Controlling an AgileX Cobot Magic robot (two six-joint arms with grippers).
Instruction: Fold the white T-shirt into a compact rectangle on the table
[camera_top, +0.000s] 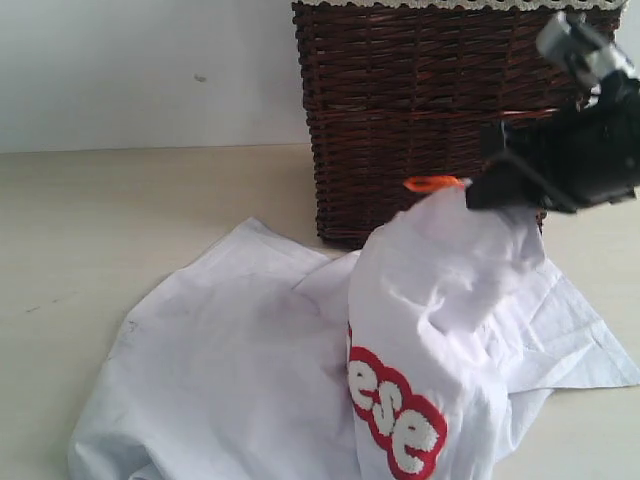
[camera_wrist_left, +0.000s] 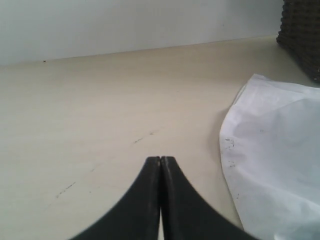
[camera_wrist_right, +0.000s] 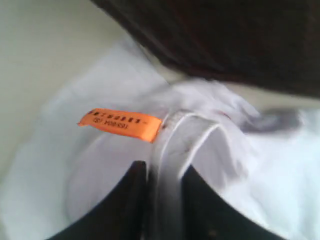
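Clamping a raised fold of the white red-lettered T-shirt (camera_top: 430, 300) beside its orange tag (camera_wrist_right: 120, 123) is the black right gripper (camera_wrist_right: 165, 169); the left gripper (camera_wrist_left: 160, 159) sits closed, empty, over the beige table (camera_wrist_left: 100, 100)

Pale table (camera_top: 100, 220) under white T-shirt (camera_top: 230, 360) (one end aloft) and wicker basket (camera_top: 400, 100)

Soft, even light here, and the right wrist view has gone smeary.

The exterior view is bright but hazy. The white T-shirt (camera_top: 250, 370) is almost washed out, with only pale grey shading in its folds and a thin shadow at the wicker basket (camera_top: 420, 110) base. The left wrist view is sharp on the surface (camera_wrist_left: 100, 115), specks clear, while the close left end effector (camera_wrist_left: 160, 159) is soft-edged. The right wrist view is mostly blurred, but the orange tag (camera_wrist_right: 120, 122) print is partly readable.
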